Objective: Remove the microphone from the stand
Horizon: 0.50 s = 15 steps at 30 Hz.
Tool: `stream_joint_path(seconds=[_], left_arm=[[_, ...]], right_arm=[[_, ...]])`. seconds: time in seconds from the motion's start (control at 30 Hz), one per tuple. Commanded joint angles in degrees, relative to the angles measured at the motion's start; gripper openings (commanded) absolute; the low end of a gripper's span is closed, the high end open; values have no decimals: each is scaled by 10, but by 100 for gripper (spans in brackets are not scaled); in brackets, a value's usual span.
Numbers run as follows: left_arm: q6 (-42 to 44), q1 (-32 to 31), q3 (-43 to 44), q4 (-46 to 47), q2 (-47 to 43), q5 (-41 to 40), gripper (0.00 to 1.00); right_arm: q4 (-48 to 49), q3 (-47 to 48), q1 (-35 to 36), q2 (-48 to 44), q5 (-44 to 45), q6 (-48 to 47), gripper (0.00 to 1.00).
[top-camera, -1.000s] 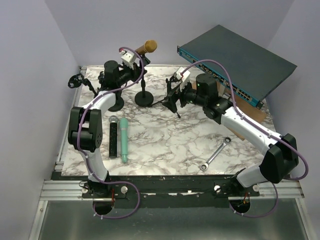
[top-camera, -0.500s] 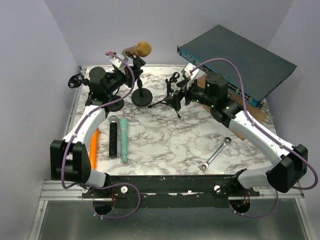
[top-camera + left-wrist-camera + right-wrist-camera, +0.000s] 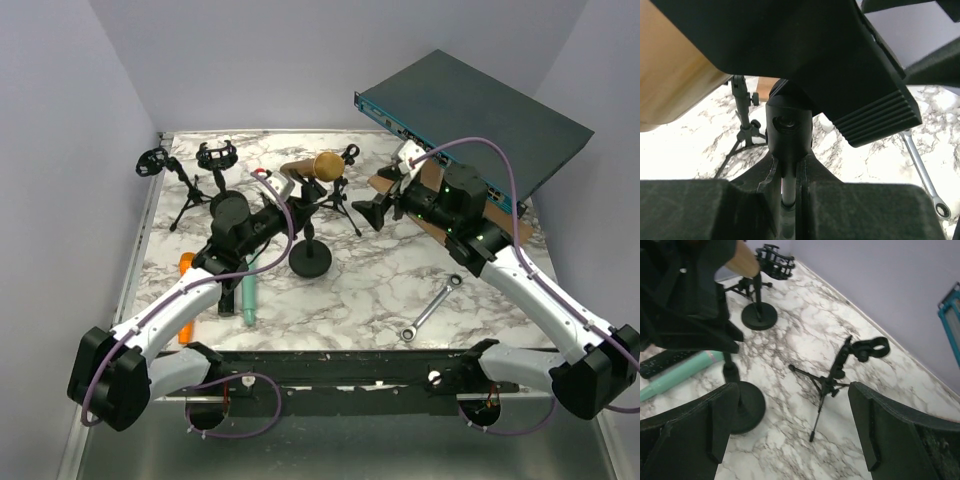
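A gold microphone (image 3: 318, 166) sits tilted in the clip of a black stand with a round base (image 3: 311, 261) near the table's middle. My left gripper (image 3: 298, 198) is shut on the stand's thin pole just below the clip. In the left wrist view the gripper (image 3: 788, 200) pinches the pole (image 3: 788, 187), and the microphone's tan body (image 3: 670, 80) fills the upper left. My right gripper (image 3: 374, 211) is open and empty, to the right of the microphone. In the right wrist view the gripper (image 3: 792, 435) is open above a small tripod stand (image 3: 837, 372).
The small tripod stand with an empty clip (image 3: 346, 186) stands behind the microphone. More stands (image 3: 213, 160) and a round base (image 3: 230, 208) are at the back left. A teal microphone (image 3: 247, 292) and an orange object (image 3: 186, 266) lie front left. A wrench (image 3: 432, 306) lies front right. A blue network switch (image 3: 470, 110) sits at the back right.
My left gripper has drawn the stand with the gold microphone from the back of the table forward to the middle. My right gripper has moved right, away from the small tripod.
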Motion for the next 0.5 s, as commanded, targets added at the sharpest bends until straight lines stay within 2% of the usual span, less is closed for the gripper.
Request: stream_joint_path(seconds=[0.0, 0.13, 0.33, 0.47], left_arm=[[-36, -46, -15, 51, -26, -124, 0], [-62, -73, -42, 72, -24, -152, 0], [-71, -95, -93, 165, -2, -191, 0], [-79, -99, -116, 164, -3, -190, 12]], right_arm=[[29, -43, -43, -37, 7, -21, 100], [29, -72, -73, -61, -44, -18, 100], [46, -106, -83, -58, -120, -20, 100], [45, -107, -83, -46, -144, -17, 100]])
